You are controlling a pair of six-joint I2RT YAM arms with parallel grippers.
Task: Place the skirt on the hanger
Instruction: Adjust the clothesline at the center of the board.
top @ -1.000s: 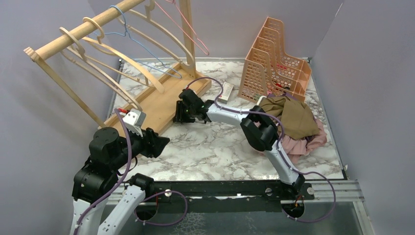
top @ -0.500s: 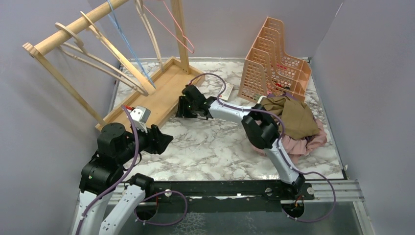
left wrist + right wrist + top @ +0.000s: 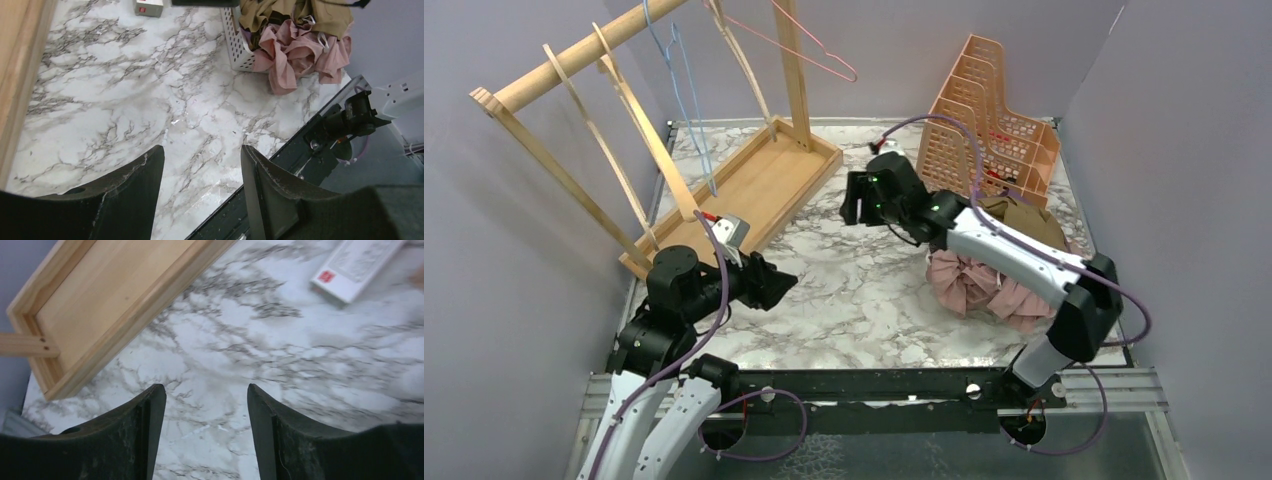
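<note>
The pink pleated skirt (image 3: 969, 282) lies bunched at the right of the marble table, with an olive garment (image 3: 1027, 222) on top; both also show in the left wrist view, pink skirt (image 3: 295, 50). Wooden hangers (image 3: 639, 125), a blue wire hanger (image 3: 686, 95) and a pink wire hanger (image 3: 816, 52) hang on the wooden rack's rail (image 3: 574, 60) at the back left. My right gripper (image 3: 852, 207) is open and empty above the table, right of the rack's base tray (image 3: 764, 185). My left gripper (image 3: 786, 283) is open and empty, raised at the front left.
An orange file organiser (image 3: 984, 110) stands at the back right. A white basket (image 3: 235, 42) holds the clothes. A small white box (image 3: 355, 265) lies near the organiser. Purple walls close in both sides.
The right gripper has pulled away from the rack's base tray, up and to the right. The rack has shifted left and its hangers swing. The right arm's elbow has cleared the clothes pile.
</note>
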